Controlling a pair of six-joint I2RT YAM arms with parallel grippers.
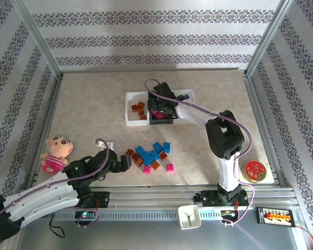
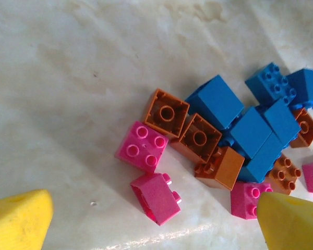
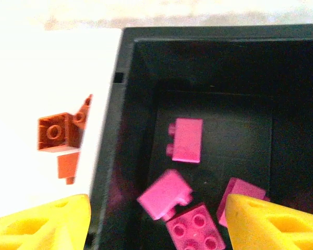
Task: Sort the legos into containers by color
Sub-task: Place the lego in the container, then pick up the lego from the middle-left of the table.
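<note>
Rim of black bin (image 3: 126, 104) under right tool (image 3: 155, 223), spread, seemingly empty; left tool (image 2: 155, 223) spread, bare table (image 2: 68, 78) leftward.

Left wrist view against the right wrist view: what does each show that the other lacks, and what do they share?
Left wrist: a loose pile on the bare table, with blue bricks in it. Right wrist: the black bin holding pink bricks, and the white bin beside it holding orange-brown bricks. Shared: pink and orange-brown pieces, and an open gripper with yellow tips at the bottom corners, the left gripper and the right gripper, each gripping nothing.
</note>
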